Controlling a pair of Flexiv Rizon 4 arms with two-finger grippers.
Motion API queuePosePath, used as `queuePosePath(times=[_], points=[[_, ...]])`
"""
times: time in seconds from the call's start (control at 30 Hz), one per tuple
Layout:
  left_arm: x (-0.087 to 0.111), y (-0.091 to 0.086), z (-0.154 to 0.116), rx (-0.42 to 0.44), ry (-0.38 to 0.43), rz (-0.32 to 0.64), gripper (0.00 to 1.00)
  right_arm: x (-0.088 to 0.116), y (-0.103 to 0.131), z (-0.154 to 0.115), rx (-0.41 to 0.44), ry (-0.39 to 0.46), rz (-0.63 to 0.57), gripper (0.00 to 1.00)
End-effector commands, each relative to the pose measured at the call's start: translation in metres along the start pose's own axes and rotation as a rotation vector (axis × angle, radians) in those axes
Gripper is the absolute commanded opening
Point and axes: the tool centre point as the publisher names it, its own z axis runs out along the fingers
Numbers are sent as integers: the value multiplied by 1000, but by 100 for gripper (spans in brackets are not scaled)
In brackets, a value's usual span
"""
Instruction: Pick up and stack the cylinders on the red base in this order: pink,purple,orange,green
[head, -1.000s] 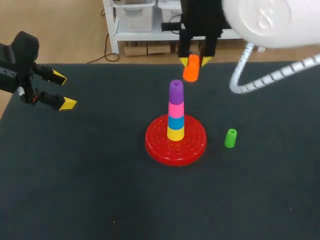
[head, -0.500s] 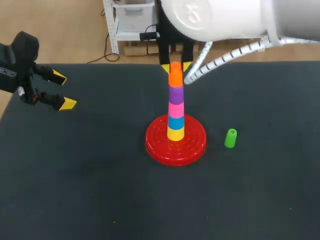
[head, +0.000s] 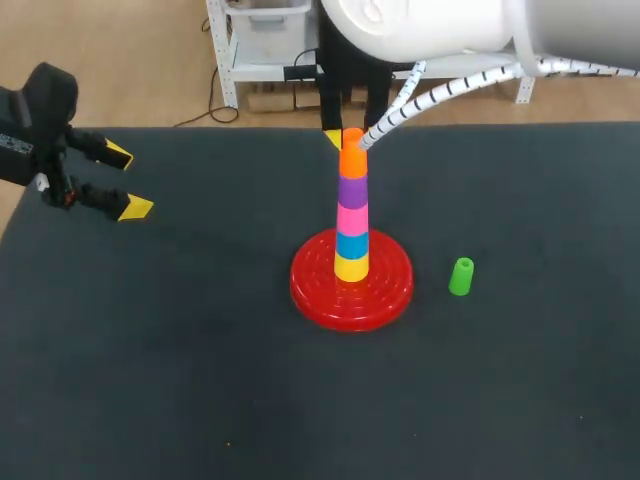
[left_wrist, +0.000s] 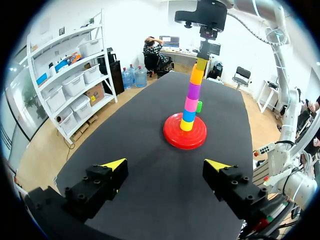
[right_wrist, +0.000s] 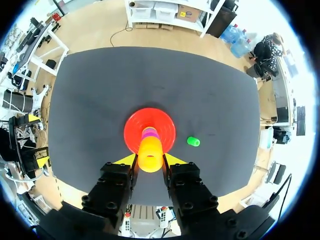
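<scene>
Head view puts the red base (head: 350, 292) mid-table, the green cylinder (head: 461, 276) resting just right of it, untouched. On the base stand yellow and blue pieces, the pink cylinder (head: 351, 217), the purple cylinder (head: 351, 189) and, on top, the orange cylinder (head: 352, 160). I judge that only its release and the green are left. Far left, the left gripper (head: 127, 182) hangs open and empty. The right wrist view shows the right gripper (right_wrist: 150, 160) with both fingers clamping the orange cylinder.
</scene>
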Motion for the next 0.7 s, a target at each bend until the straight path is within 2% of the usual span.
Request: queuePosePath(times=[0.03,0.3,0.43,0.47,0.5,0.53,0.7], points=[[1,1,1,1,-1,1,100,-2,-1,5,-4,15,5,0],[1,1,1,1,-1,1,100,-2,-4,17,-30,62,30,0],[1,1,1,1,-1,1,100,-2,-5,14,-55,52,44,1],[1,1,1,1,-1,1,100,-2,-5,12,-58,39,44,32],[1,1,1,1,-1,1,100,-1,-6,8,-65,26,45,77],[1,1,1,1,-1,1,100,0,-7,3,-82,10,50,100],[1,1,1,1,-1,1,100,8,-22,-26,-115,-64,70,100]])
